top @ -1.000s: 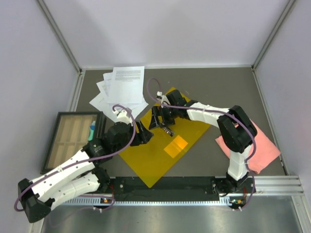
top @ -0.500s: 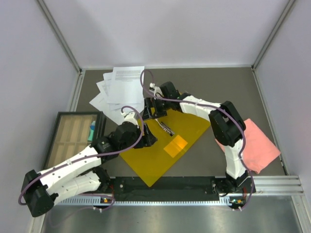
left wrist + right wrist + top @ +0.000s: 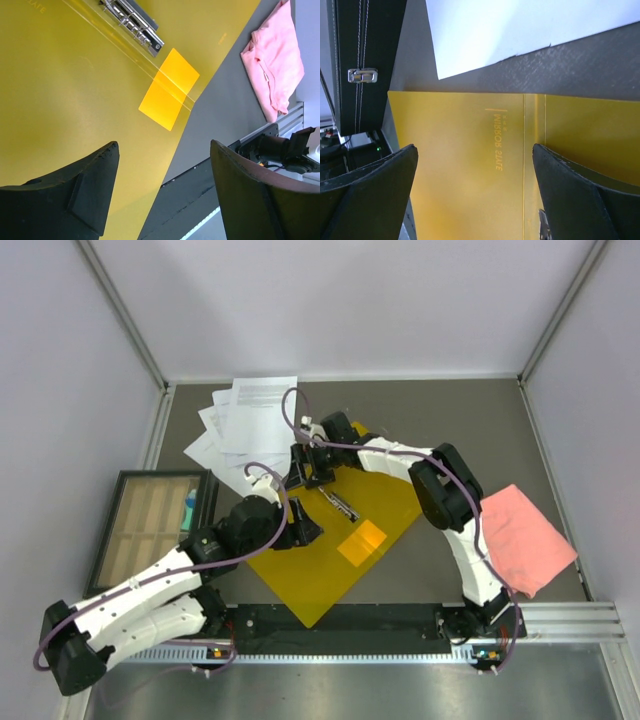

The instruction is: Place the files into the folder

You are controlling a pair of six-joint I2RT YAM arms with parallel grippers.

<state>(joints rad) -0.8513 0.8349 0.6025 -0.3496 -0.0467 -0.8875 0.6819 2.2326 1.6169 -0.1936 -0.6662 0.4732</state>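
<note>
- The right claw (image 3: 475,195) is spread wide with nothing between its fingers. It hangs over the far-left edge of the folder (image 3: 320,575), just short of the paper.
- The left claw (image 3: 162,195) is also spread and empty. It hovers over the near-left half of the folder's inner face, with the metal clip (image 3: 132,25) beyond it.
- The folder lies open and flat at the middle of the desk (image 3: 450,420), set as a diamond. Its long axis runs from near-left to far-right, and the clip along its fold runs crosswise to that.
- The files (image 3: 258,415) lie on the desk at the far left, just beyond the folder's far-left edge, outside the folder.
- From the right claw the files lie straight ahead, up and to the left. A white corner shows just past the yellow edge in the right wrist view.
- The right claw is the nearer of the two to the paper, so I judge the pick falls to it.
- The top sheet's long axis runs roughly near to far, with its printed heading at the far end. The sheets beneath fan out to the left.
</note>
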